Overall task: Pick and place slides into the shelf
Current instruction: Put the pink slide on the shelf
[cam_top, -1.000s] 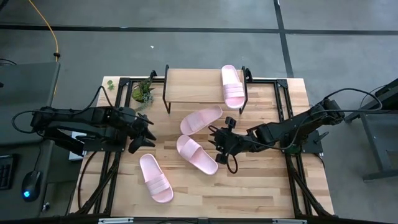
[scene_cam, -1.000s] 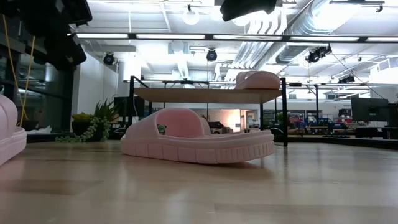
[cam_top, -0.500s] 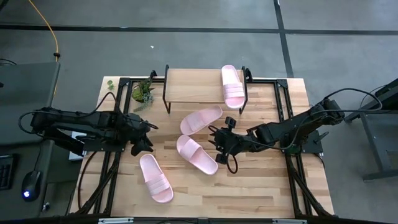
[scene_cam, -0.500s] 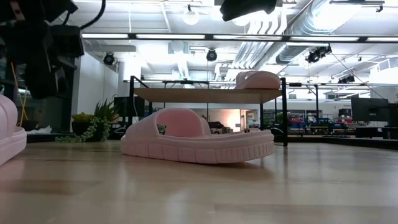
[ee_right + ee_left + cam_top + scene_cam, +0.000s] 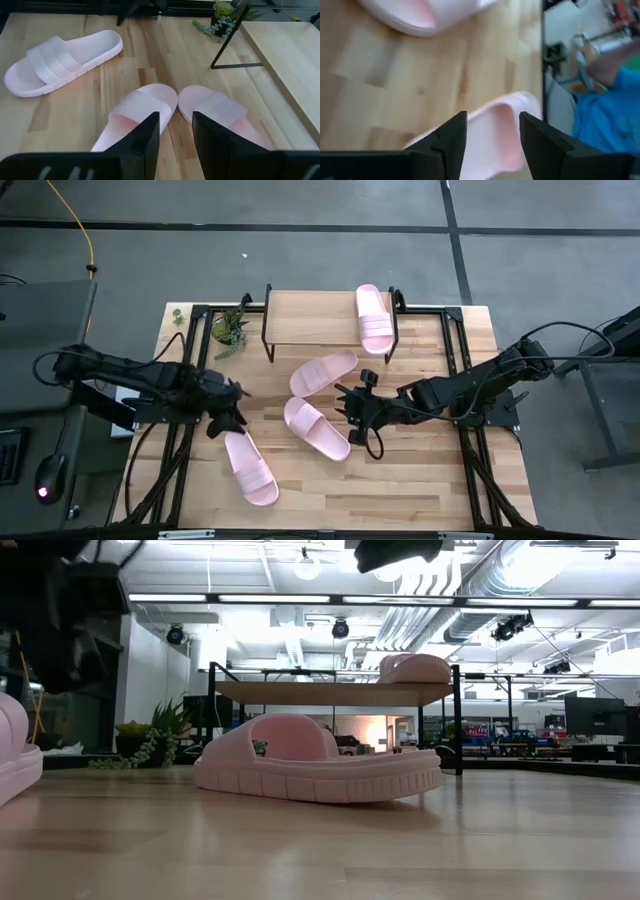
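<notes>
Four pale pink slides are in view. One lies on the shelf [image 5: 310, 318] at its right end [image 5: 374, 318]. Two lie sole-down mid-table [image 5: 323, 372] [image 5: 316, 428], and one sits near-left [image 5: 250, 466]. My left gripper [image 5: 232, 420] is open and hovers over the far end of the near-left slide [image 5: 495, 130], which shows between its fingers. My right gripper [image 5: 350, 408] is open, just right of the two middle slides [image 5: 137, 115] [image 5: 220, 117], and touches neither. In the low view the shelf [image 5: 330, 692] carries its slide [image 5: 415, 668].
A small potted plant [image 5: 230, 328] stands at the shelf's left end. Black frame rails run along the table's left and right sides [image 5: 452, 340]. Bare planks lie near the front edge [image 5: 400, 490]. A person in blue [image 5: 605, 110] shows beyond the table.
My left gripper has moved toward the table's near edge, from beside the plant side to above the far end of the near-left slide. The slides have not moved.
</notes>
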